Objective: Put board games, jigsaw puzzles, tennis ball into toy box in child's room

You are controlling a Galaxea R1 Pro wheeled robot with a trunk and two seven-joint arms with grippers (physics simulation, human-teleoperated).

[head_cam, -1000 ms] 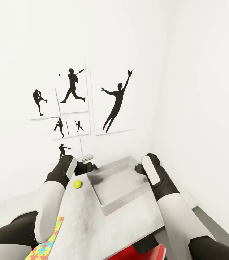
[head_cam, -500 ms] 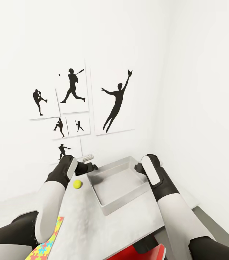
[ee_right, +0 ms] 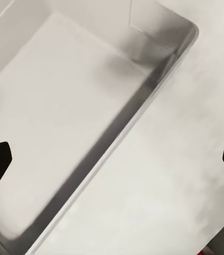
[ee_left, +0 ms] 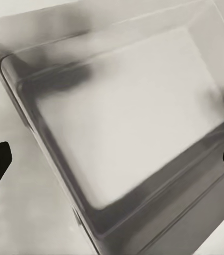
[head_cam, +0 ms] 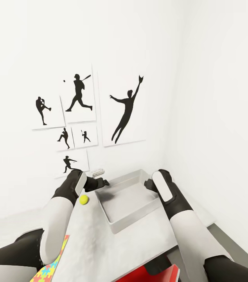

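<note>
Hovering: left gripper point(head_cam: 102, 182) and right gripper point(head_cam: 149, 184), both spread, nothing held.
Toy box point(head_cam: 128, 213): centre frame, empty.
Left: tennis ball point(head_cam: 84, 200), jigsaw puzzle point(head_cam: 49, 268) lower left.

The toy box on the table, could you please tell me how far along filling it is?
Nothing looks done: the toy box is empty in both wrist views. In hand: the left gripper and right gripper hover open at its two sides, holding nothing. Left: the tennis ball lies on the table beside the box, and a jigsaw puzzle lies at the near edge.
</note>
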